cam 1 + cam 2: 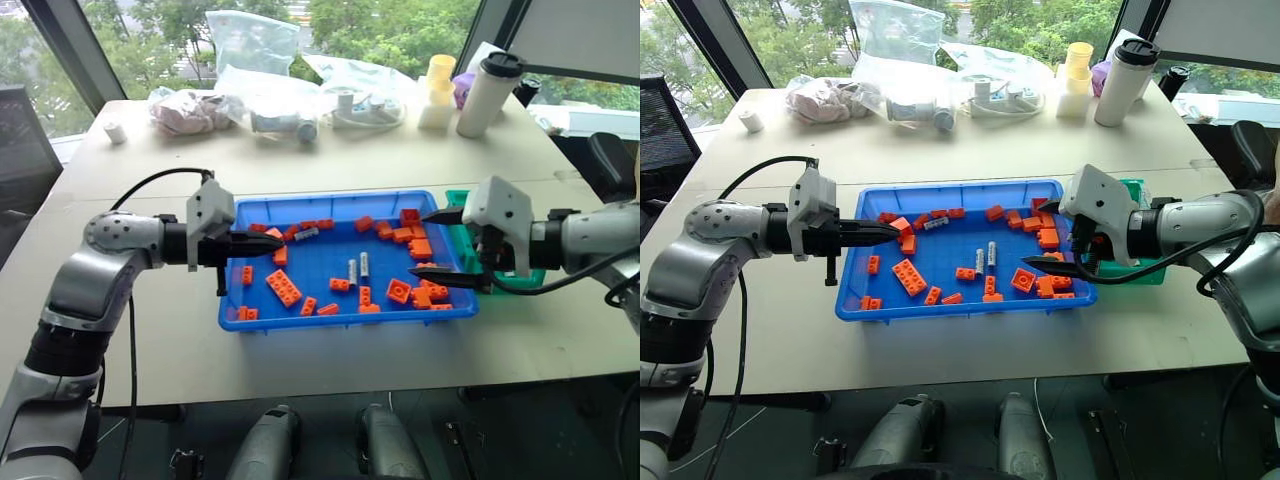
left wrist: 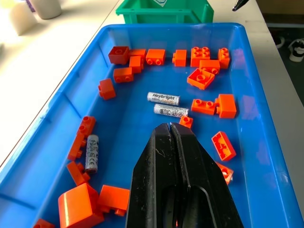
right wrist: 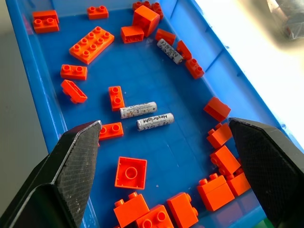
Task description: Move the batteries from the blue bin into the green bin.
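Observation:
The blue bin (image 1: 345, 320) sits mid-table, strewn with orange bricks. Two batteries (image 1: 358, 270) lie side by side near its middle, seen close up as batteries (image 3: 146, 116). A third battery (image 1: 306, 234) rests toward the bin's far left part. The green bin (image 2: 161, 12) stands against the blue bin's right end, partly hidden behind my right hand. My left gripper (image 1: 280, 241) is shut and empty, hovering over the bin's left end and pointing right. My right gripper (image 1: 419, 244) is open and empty above the bin's right part, its jaws spread wide just right of the battery pair.
Orange bricks (image 1: 284, 287) lie scattered around the batteries and pile up at the bin's right end (image 1: 415, 240). Plastic bags (image 1: 270, 95), a white tumbler (image 1: 488, 92) and small cups (image 1: 437, 90) line the table's far side. A cable hangs from my left arm.

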Available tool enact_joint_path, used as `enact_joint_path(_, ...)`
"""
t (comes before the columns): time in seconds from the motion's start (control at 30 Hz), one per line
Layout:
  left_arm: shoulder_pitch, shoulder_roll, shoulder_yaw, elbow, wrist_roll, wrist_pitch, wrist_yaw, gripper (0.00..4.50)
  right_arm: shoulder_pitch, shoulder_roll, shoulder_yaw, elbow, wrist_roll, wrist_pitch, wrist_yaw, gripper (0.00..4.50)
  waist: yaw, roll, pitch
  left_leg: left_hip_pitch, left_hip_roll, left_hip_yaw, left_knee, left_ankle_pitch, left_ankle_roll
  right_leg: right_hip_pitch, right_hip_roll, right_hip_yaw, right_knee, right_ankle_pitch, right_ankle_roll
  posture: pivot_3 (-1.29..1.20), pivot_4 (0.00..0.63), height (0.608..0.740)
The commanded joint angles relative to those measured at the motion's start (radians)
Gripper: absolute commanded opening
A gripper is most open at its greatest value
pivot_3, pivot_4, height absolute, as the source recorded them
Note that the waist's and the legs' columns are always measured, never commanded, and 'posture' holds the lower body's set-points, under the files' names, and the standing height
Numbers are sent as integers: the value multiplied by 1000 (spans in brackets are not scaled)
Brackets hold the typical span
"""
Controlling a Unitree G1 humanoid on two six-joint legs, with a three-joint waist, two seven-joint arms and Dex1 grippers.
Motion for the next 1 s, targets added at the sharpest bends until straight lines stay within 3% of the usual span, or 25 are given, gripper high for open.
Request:
enact_joint_path(0.03, -1, 16, 36, -31, -13, -4, 2, 0, -27, 10, -4, -6, -13, -24, 9, 4402, 0, 0, 0, 0, 0, 0, 0, 0, 0, 0, 0, 0, 0, 0, 0, 0, 150, 740)
enact_joint_path(0.8, -28, 77, 79, 58, -5, -29, -14, 0, -126, 145, 126, 81, -124, -74, 19, 4402, -2, 0, 0, 0, 0, 0, 0, 0, 0, -1, 1, 0, 0, 0, 0, 0, 150, 740)
enact_joint_path(1.0, -17, 72, 88, 65, -4, -26, -1, 0, -231, 267, 228, 171, -194, -109, 14, 4402, -8, 0, 0, 0, 0, 0, 0, 0, 0, -1, 1, 0, 0, 0, 0, 0, 150, 740)
